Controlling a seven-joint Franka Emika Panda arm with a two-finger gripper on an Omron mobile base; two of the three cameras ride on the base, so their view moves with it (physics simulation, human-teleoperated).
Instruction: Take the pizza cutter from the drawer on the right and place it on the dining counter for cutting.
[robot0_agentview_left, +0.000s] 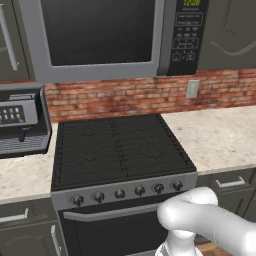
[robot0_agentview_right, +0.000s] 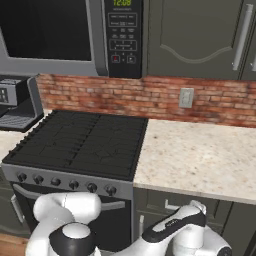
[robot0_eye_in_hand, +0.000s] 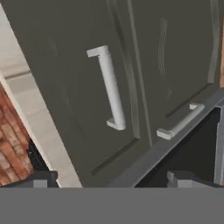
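- Facing the hand view, a dark grey drawer (robot0_eye_in_hand: 87, 109) front is seen close up, flat, with a silver bar handle (robot0_eye_in_hand: 109, 87) fixed on it and crossing the picture at a tilt.
- Beside it a second dark panel is seen, with another silver handle (robot0_eye_in_hand: 181, 120) near its edge; which of the two fronts belongs to the task cannot be told.
- The drawer front is shut, so nothing of its inside is shown, and the pizza cutter is not made out.
- The gripper (robot0_eye_in_hand: 113, 179) is held wide open — its two dark finger tips (robot0_eye_in_hand: 39, 179) are seen far apart at the bottom of the hand view, and nothing is held between them.
- In the base views the black stove (robot0_agentview_left: 117, 150) is seen under the microwave (robot0_agentview_left: 100, 35), and the beige worktop (robot0_agentview_right: 200, 155) is seen to its right, along the brick wall (robot0_agentview_right: 125, 95).
- A small drawer front with a silver handle is seen under this worktop, just behind the white arm (robot0_agentview_right: 180, 230) — partly covered by it.
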